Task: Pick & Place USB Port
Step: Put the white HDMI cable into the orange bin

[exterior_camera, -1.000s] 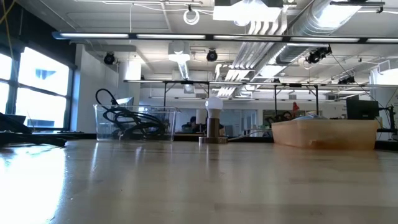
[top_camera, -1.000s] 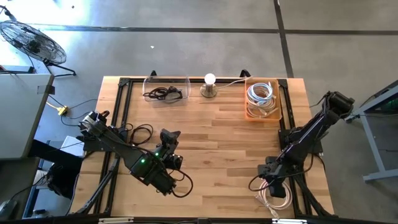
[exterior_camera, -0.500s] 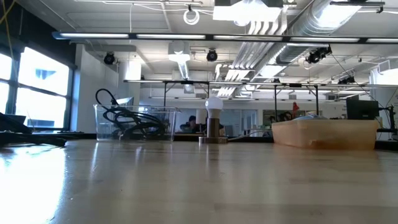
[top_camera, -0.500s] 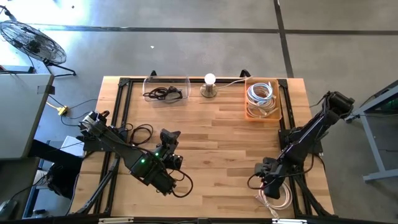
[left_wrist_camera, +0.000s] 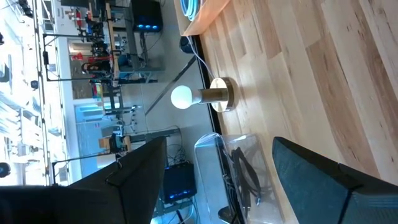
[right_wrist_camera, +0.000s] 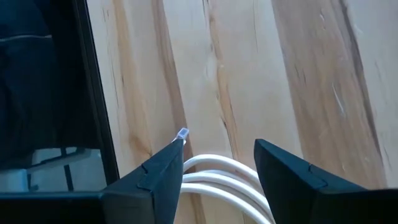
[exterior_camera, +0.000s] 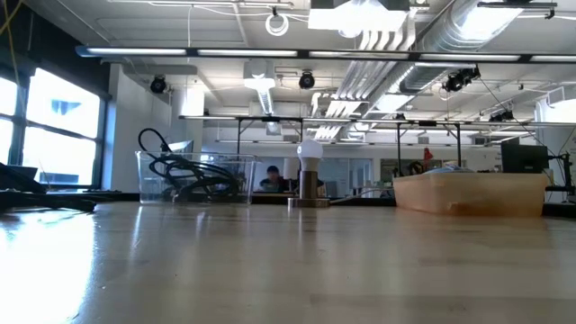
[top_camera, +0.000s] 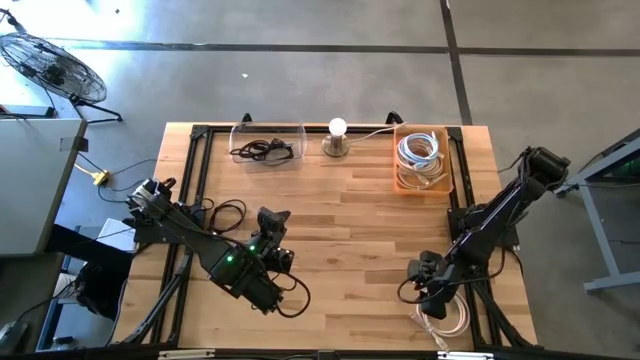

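right gripper (top_camera: 425, 297) fingers wide over white cable (right_wrist_camera: 217, 180); left gripper (top_camera: 272, 220) fingers wide, idle.

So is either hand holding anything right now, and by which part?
Nothing is held. The right hand is open over the white cable, not closed on it; the left hand is open and empty.

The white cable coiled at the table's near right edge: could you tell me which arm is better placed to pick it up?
The right arm. Its right gripper hangs open just above the white cable, whose strands show between its fingers in the right wrist view. The left gripper waits open across the table, facing the lamp.
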Robot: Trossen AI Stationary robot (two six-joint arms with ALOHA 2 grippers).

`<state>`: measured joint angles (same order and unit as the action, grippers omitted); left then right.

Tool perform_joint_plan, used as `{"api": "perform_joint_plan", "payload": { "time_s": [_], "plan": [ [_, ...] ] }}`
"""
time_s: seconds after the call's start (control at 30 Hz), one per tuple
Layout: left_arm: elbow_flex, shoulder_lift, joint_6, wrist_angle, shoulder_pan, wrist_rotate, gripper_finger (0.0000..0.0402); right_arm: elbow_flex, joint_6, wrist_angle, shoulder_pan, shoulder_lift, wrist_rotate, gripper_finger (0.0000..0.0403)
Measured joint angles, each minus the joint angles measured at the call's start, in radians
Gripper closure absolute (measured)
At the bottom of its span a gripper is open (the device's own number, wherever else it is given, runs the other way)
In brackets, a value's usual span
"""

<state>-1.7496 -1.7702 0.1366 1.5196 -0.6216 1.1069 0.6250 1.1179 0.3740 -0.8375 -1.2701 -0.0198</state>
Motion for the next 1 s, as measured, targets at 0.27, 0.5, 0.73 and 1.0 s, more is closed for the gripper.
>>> {"api": "perform_joint_plan", "payload": {
  "time_s": [0.27,0.5,0.73,1.0],
  "plan": [
    [0.000,0.000,0.000,0.000,0.000,0.000,0.0115,0.000,0.000,0.002,0.000,0.000,-0.081,0.0215],
    [0.000,0.000,0.000,0.000,0.000,0.000,0.0115,0.000,0.000,0.004,0.000,0.000,-0.141,0.0215],
    [0.000,0.000,0.000,-0.001,0.000,0.000,0.0115,0.000,-0.062,0.026,0.000,0.000,-0.173,0.0214],
    [0.000,0.000,0.000,-0.001,0.000,0.001,0.0115,0.000,-0.125,-0.029,0.000,0.000,-0.190,0.0214]
  ]
}}
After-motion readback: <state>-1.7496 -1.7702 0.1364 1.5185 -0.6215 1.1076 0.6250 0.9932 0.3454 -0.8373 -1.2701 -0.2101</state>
